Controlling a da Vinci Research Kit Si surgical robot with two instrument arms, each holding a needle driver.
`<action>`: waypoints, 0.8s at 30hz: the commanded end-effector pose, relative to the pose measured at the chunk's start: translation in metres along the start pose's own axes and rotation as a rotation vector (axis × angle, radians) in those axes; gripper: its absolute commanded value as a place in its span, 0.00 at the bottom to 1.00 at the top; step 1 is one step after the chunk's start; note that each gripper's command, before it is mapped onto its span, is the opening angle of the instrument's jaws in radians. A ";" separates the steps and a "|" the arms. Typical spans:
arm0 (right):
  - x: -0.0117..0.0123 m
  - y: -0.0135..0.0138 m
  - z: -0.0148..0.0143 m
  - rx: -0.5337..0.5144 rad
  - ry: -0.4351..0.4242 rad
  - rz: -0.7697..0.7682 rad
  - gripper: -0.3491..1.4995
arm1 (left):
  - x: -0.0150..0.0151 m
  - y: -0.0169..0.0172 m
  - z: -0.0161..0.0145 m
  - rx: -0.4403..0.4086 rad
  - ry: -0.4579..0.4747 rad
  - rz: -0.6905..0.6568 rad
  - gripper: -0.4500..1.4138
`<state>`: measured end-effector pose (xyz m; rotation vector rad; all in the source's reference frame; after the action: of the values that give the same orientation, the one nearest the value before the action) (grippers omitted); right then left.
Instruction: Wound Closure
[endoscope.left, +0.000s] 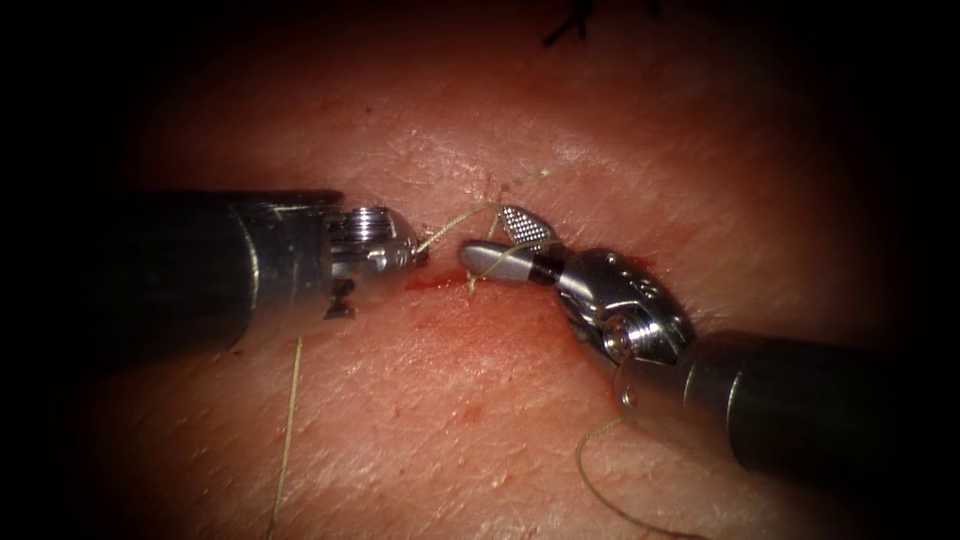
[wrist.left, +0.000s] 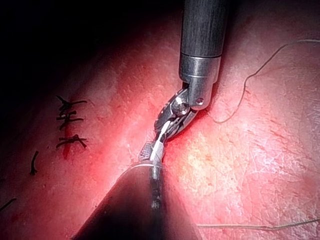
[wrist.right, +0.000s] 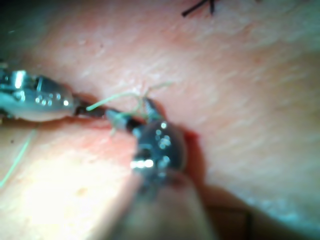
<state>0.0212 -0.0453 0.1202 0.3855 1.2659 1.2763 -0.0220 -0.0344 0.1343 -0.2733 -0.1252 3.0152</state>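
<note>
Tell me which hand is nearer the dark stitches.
Right. The right hand lies below the dark stitches, open around thread; the left hand sits farther left.

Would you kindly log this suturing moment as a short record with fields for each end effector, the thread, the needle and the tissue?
Left end effector: jaws shut on the thread at the cut.
Right end effector: jaws open around the thread, holding nothing.
Thread: arcs between both tools; loose lengths lie on the tissue.
Needle: cannot be made out.
Tissue: red fluid along the cut.
</note>
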 end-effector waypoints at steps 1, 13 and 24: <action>-0.0003 0.0000 0.0007 0.011 0.005 0.001 0.56 | 0.0001 0.0002 0.0010 -0.003 0.001 0.000 0.00; 0.0008 0.0006 0.0012 -0.052 0.086 0.042 0.54 | 0.0001 0.0038 -0.0004 -0.025 -0.013 -0.003 0.00; 0.0013 0.0016 0.0014 -0.162 0.087 0.046 0.53 | 0.0005 0.0046 -0.0017 -0.031 -0.012 -0.004 0.00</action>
<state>0.0207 -0.0431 0.1209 0.2444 1.2171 1.4430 -0.0223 -0.0388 0.1315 -0.2579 -0.1750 3.0128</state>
